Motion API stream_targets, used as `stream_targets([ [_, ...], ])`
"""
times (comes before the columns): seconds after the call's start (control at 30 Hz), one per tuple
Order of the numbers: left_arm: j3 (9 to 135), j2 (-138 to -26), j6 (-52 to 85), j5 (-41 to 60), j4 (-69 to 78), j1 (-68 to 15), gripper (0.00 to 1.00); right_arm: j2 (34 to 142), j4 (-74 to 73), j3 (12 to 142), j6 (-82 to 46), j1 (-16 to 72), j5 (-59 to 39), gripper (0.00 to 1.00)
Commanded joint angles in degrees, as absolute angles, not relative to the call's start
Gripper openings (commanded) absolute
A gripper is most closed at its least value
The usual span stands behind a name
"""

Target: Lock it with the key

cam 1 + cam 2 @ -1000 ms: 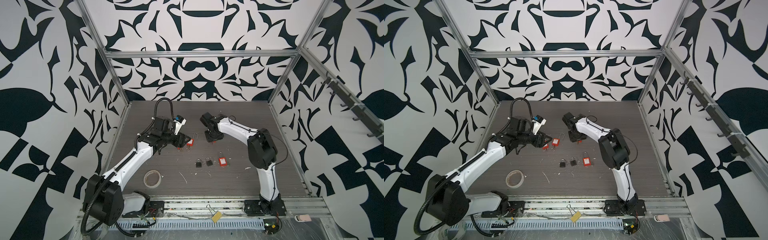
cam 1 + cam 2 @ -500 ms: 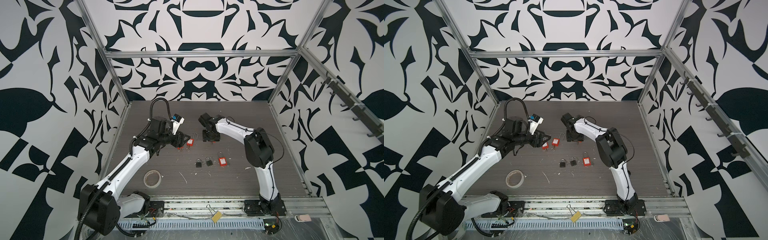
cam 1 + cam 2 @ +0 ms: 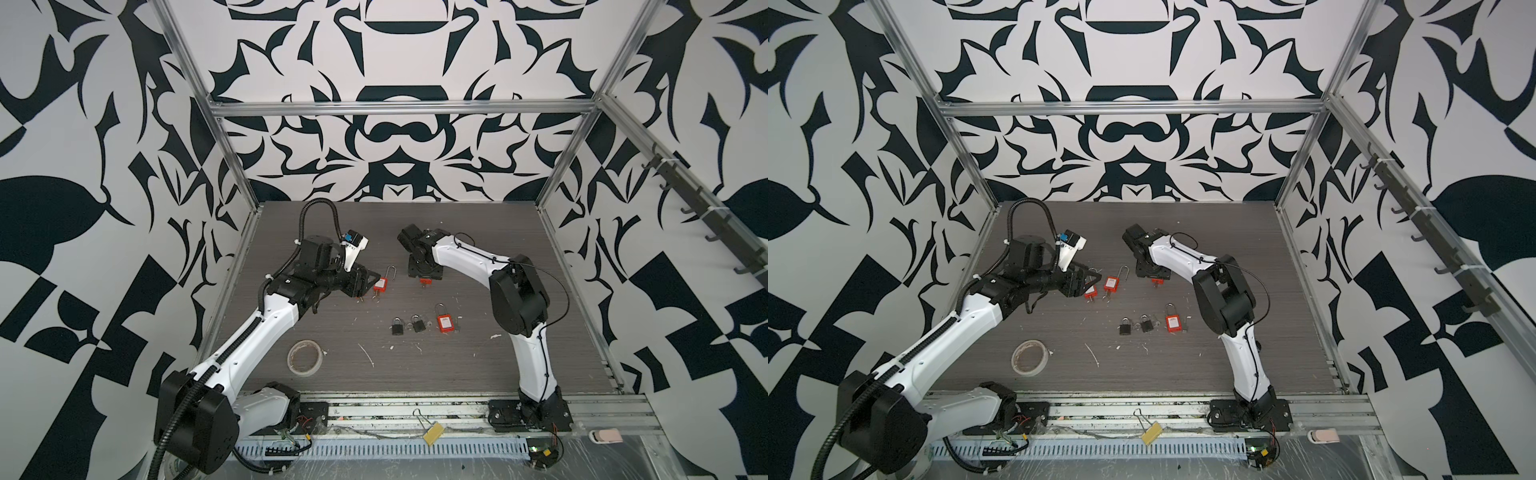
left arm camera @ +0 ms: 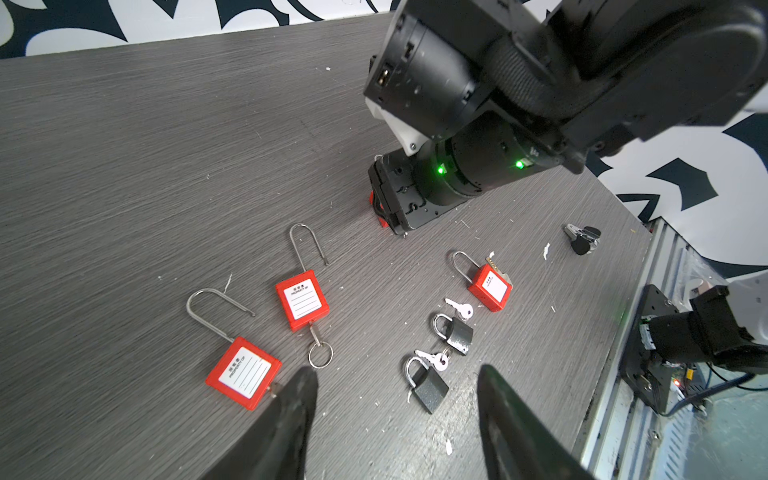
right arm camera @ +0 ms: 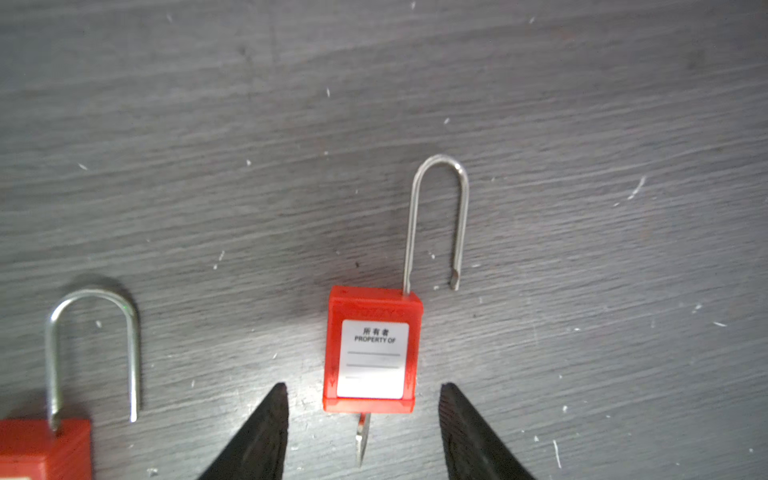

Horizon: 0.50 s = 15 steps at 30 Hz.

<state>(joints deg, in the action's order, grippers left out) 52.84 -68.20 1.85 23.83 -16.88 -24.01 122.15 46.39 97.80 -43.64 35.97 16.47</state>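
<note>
Top view, wood-grain table (image 3: 457, 232), black-and-white walls (image 3: 395, 124), wrist views, left gripper (image 4: 395, 372) spread, right gripper (image 5: 363, 388) spread over red padlock (image 5: 372, 353)

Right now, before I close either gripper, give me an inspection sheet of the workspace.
Surface: dark wood-grain table, white scraps scattered.
Job's things: open shackles on wide-shackle padlock, ringed-key padlock and keyed padlock, all red; shut red padlock; two black padlocks; loose keys.
Clutter: tape roll; yellow clip in front of the table.
Grippers: left gripper open, empty, well above the padlocks; right gripper open, straddling keyed padlock's base, not touching.
Cables: black conduit loops over left arm; thin cable along right arm.
Surroundings: patterned walls, aluminium frame, hook rail; pinkish block and wired electronics at the front edge.
</note>
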Motion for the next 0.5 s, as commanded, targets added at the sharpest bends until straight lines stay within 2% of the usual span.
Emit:
stream_targets([
  [0.0, 52.37, -68.81, 2.17, 24.69, -16.52, -23.85, 0.64, 120.68, 47.07, 97.97, -45.06, 35.17, 18.22, 0.6],
  [0.47, 52.49, -68.0, 2.84, 24.32, -17.27, -23.83, 0.64, 124.01, 44.46, 97.14, -45.73, 33.78, 13.21, 0.54],
])
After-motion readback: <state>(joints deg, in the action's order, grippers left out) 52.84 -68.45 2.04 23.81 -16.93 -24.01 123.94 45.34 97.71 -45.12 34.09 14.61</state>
